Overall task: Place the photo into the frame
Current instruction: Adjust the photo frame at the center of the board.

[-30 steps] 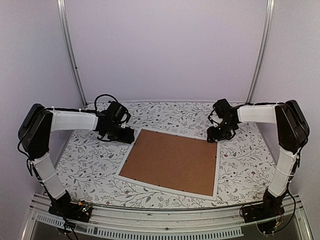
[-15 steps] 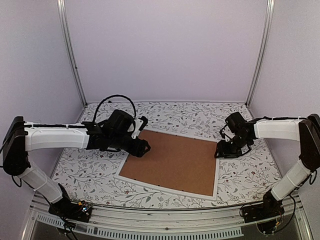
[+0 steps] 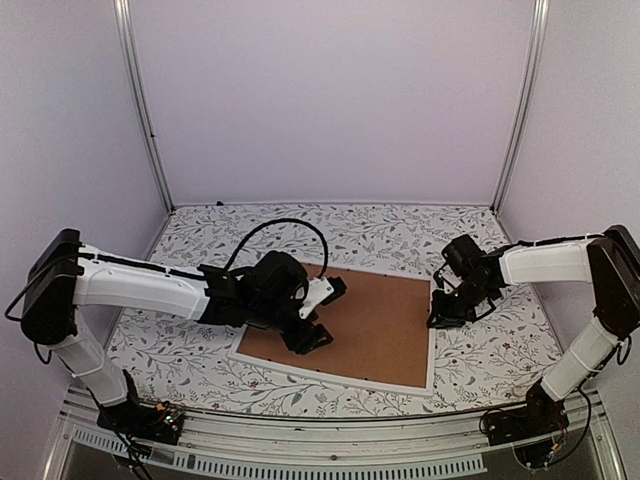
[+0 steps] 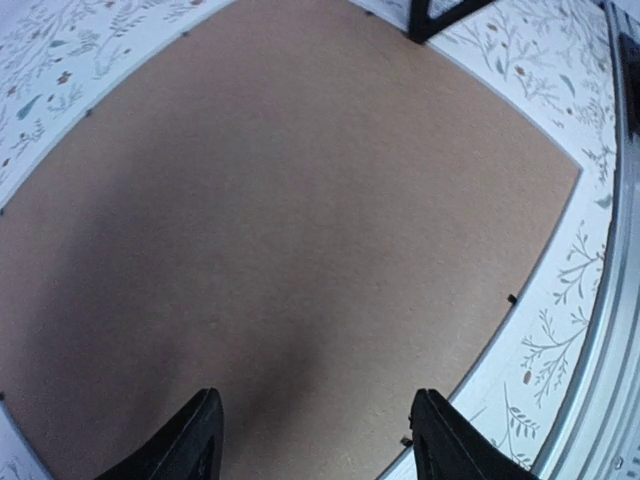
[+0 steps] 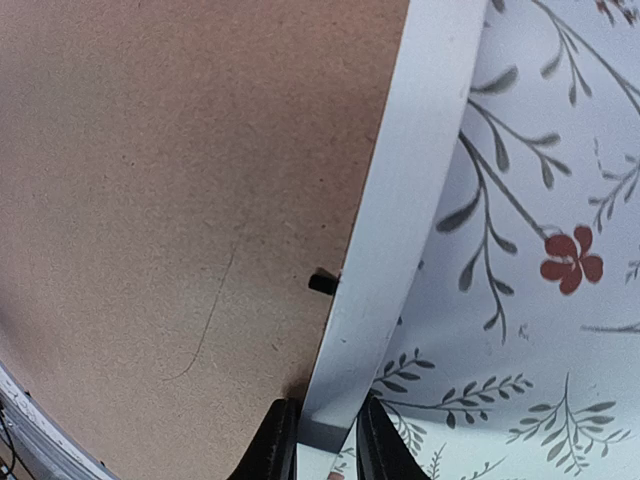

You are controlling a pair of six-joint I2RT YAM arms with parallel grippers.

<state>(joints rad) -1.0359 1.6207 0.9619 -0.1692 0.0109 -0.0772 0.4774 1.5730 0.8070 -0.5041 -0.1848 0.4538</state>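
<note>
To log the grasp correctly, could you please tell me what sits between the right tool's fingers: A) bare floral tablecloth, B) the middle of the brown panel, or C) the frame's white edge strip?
C: the right wrist view shows the right tool with a finger on each side of the white edge of the frame.

frame (image 5: 395,200): plain white border | backing panel (image 3: 385,320): matte brown hardboard | surface (image 3: 490,345): white, printed with grey-green leafy vines and small red flowers | left claw (image 4: 318,440): black | right claw (image 5: 325,440): black | arms (image 3: 140,285): white shells, black joints | walls (image 3: 330,100): pale lilac
</note>
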